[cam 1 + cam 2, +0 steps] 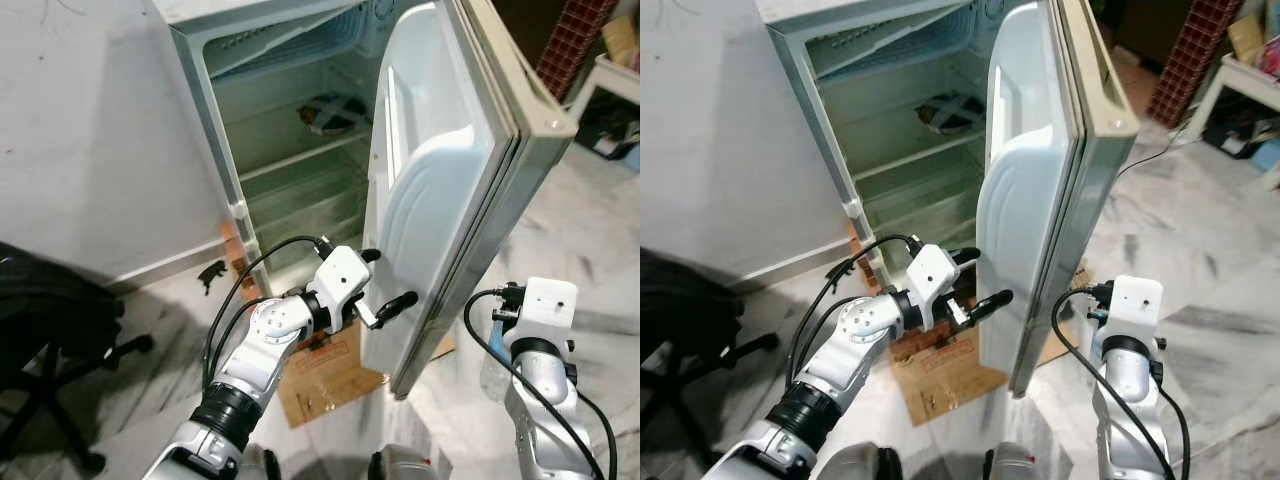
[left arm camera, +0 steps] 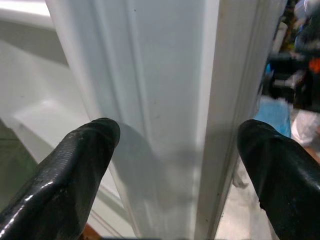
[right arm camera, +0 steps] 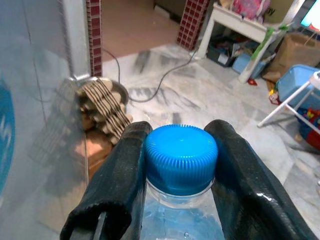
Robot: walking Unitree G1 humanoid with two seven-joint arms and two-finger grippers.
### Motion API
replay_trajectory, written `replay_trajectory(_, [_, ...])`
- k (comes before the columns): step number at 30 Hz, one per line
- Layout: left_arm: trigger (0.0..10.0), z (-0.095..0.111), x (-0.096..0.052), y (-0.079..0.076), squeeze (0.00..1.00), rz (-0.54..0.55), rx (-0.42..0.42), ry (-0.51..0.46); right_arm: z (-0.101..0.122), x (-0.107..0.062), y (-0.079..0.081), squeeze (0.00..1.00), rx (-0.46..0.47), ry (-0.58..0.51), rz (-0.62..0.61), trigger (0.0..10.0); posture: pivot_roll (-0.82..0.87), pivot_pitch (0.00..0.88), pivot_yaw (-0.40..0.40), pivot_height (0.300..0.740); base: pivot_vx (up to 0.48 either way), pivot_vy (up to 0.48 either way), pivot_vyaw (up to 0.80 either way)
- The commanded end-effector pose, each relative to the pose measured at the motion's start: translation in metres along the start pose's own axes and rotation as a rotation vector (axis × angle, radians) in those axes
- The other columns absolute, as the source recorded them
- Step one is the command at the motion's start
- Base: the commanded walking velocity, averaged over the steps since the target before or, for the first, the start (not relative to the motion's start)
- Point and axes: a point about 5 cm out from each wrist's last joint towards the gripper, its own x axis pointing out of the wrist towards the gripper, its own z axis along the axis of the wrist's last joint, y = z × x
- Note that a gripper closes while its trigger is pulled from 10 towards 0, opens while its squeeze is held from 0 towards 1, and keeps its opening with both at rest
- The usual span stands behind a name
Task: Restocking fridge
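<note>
The white fridge (image 1: 215, 150) stands with its door (image 1: 440, 150) swung partway out. My left gripper (image 1: 388, 277) is open at the door's lower free edge, both black fingers (image 2: 75, 155) on the inner liner side, with no door edge between them. The right arm (image 1: 540, 310) hangs low to the right of the door. My right gripper (image 3: 179, 129) is shut on the neck of a clear water bottle with a blue cap (image 3: 181, 160). A dark item (image 1: 335, 112) lies on an upper shelf inside.
Flattened cardboard (image 1: 330, 375) lies on the marble floor at the fridge's foot. A black office chair (image 1: 50, 330) stands at the left. A white table (image 1: 615, 75) with clutter under it is at the far right, and a cable (image 3: 160, 85) runs across the floor.
</note>
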Motion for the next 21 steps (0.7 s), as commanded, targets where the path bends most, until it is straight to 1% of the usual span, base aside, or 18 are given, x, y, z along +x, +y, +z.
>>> replay_trajectory(1, [10.0, 0.007, 0.007, 0.001, 0.00, -0.007, 0.027, -0.003, 0.001, 0.000, -0.002, 0.00, -0.010, 0.000, -0.022, 10.0, -0.10, 0.103, 0.054, 0.740, 0.000, 0.000, 0.00])
replay_trajectory(3, [10.0, 0.007, 0.007, 0.001, 0.00, -0.007, 0.028, -0.003, 0.001, 0.000, -0.002, 0.00, -0.011, 0.000, -0.022, 10.0, -0.10, 0.103, 0.054, 0.740, 0.000, 0.000, 0.00])
replay_trajectory(5, [10.0, 0.006, 0.011, -0.003, 0.00, -0.008, 0.034, -0.010, -0.007, -0.001, -0.007, 0.00, -0.027, 0.044, -0.057, 10.0, -0.10, 0.103, 0.056, 0.740, 0.000, -0.358, -0.69])
replay_trajectory(9, [10.0, 0.004, 0.011, -0.004, 0.00, -0.005, 0.036, -0.009, -0.008, -0.001, -0.008, 0.00, -0.021, 0.050, -0.061, 10.0, -0.10, 0.103, 0.056, 0.740, 0.000, -0.392, -0.80])
replay_trajectory(11, [10.0, 0.001, 0.009, -0.003, 0.00, 0.011, 0.033, -0.002, -0.008, -0.001, -0.006, 0.00, -0.018, 0.047, -0.051, 10.0, -0.10, 0.105, 0.055, 0.740, 0.000, -0.390, 0.00])
replay_trajectory(15, [10.0, 0.001, 0.008, -0.001, 0.00, 0.029, 0.034, -0.005, -0.007, -0.001, -0.004, 0.00, -0.014, 0.046, -0.043, 10.0, -0.10, 0.106, 0.053, 0.740, 0.000, -0.353, 0.00])
replay_trajectory(16, [10.0, 0.003, 0.007, 0.004, 0.00, 0.085, 0.035, -0.020, -0.006, -0.001, -0.002, 0.00, -0.009, 0.041, -0.032, 10.0, -0.10, 0.106, 0.050, 0.740, 0.000, 0.000, 0.00])
replay_trajectory(17, [10.0, 0.004, 0.007, 0.006, 0.00, 0.099, 0.036, -0.024, -0.006, -0.001, -0.002, 0.00, -0.007, 0.040, -0.030, 10.0, -0.10, 0.106, 0.050, 0.740, 0.000, 0.000, 0.00])
replay_trajectory(19, [10.0, 0.006, 0.002, 0.013, 0.00, 0.152, 0.058, -0.033, -0.005, 0.000, 0.000, 0.00, -0.008, 0.039, -0.025, 10.0, -0.10, 0.107, 0.048, 0.740, 0.000, 0.000, 0.00])
replay_trajectory(20, [10.0, 0.007, -0.002, 0.017, 0.00, 0.183, 0.071, -0.037, -0.005, 0.000, 0.001, 0.00, -0.009, 0.038, -0.022, 10.0, -0.10, 0.107, 0.047, 0.740, 0.000, 0.000, 0.00])
replay_trajectory(21, [10.0, 0.007, -0.009, 0.022, 0.00, 0.228, 0.070, -0.042, -0.004, 0.001, 0.002, 0.00, -0.010, 0.036, -0.018, 10.0, -0.09, 0.108, 0.047, 0.740, 0.000, 0.000, 0.00])
